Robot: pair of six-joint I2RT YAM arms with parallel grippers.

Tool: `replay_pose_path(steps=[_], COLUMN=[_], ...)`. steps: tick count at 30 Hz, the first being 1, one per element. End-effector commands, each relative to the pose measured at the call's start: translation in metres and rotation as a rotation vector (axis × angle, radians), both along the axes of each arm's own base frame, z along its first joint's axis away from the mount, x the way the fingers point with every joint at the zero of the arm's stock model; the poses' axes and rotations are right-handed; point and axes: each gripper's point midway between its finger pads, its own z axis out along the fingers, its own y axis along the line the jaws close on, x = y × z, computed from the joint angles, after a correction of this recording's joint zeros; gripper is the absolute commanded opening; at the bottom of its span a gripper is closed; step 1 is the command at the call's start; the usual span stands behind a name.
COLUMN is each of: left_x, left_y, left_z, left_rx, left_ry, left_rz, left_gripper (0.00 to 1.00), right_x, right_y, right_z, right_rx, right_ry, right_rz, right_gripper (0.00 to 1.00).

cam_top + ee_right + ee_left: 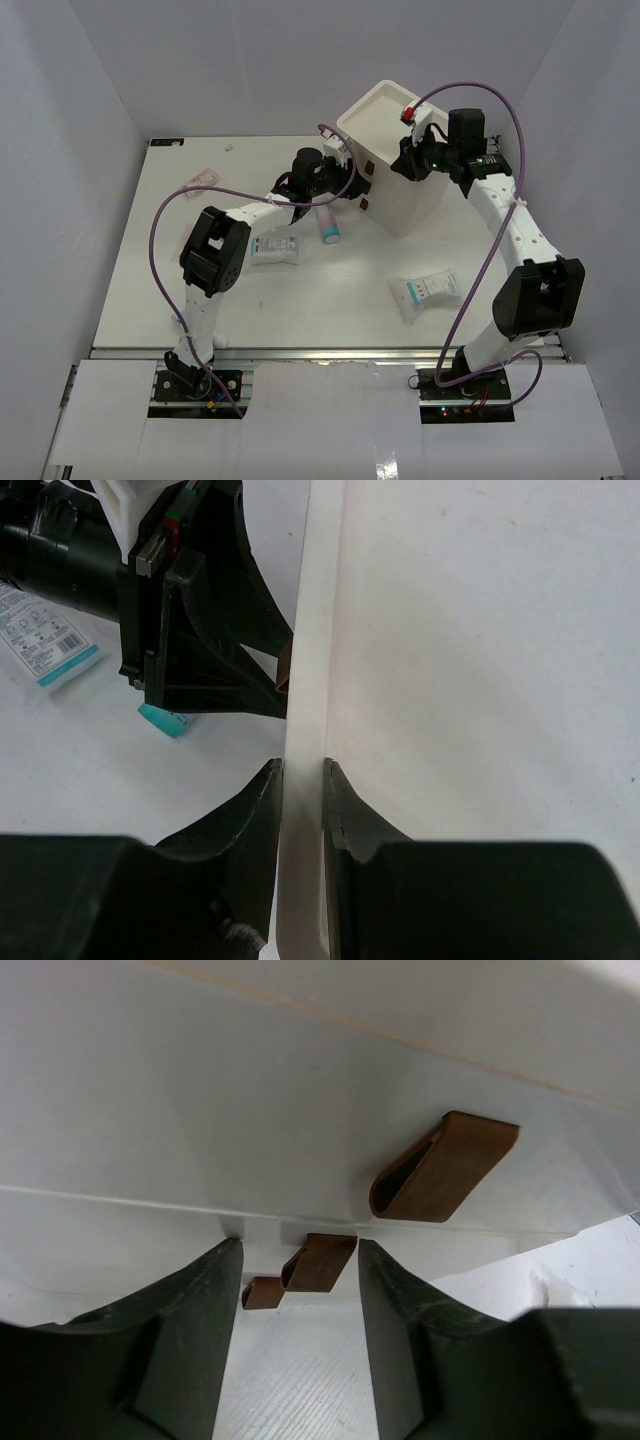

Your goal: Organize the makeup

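Note:
The white three-drawer box [395, 170] stands at the back, turned at an angle. My right gripper [412, 163] is shut on its top rim [303, 710], one finger on each side of the wall. My left gripper [312, 195] is open in front of the drawer fronts, its jaws on either side of the middle brown knob [320, 1260] without touching it. A pink bottle with a teal cap [330, 227] lies just below the left gripper. White packets with teal print lie at the centre left [275, 248] and the right [425, 292]. A pinkish sachet [203, 178] lies at the far left. No sponges show.
Two more brown knobs [445, 1165] [263, 1292] show on the drawer fronts. The left arm [180, 600], the teal cap [165, 720] and a packet [40, 640] appear in the right wrist view. White walls close in the table [200, 300] on three sides.

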Motion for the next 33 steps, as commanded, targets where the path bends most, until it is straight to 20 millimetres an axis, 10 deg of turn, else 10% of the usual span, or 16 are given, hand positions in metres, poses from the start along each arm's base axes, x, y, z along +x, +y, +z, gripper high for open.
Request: replay_pose_path(steps=[1, 17, 33], left_x=[-0.002, -0.001, -0.023], left_y=[-0.010, -0.017, -0.004], left_z=[0.023, 0.009, 0.019], left_rx=[-0.039, -0.010, -0.009], left_ry=[-0.039, -0.008, -0.025], left_rz=[-0.018, -0.010, -0.017], left_gripper=[0.57, 0.51, 0.00], right_x=[-0.041, -0.043, -0.040], right_y=[0.023, 0.025, 0.017], right_z=[-0.013, -0.014, -0.023], right_rx=[0.037, 0.045, 0.009], right_ry=[0.122, 0.135, 0.134], right_rz=[0.115, 0.113, 0.076], right_gripper=[0.08, 0.08, 0.08])
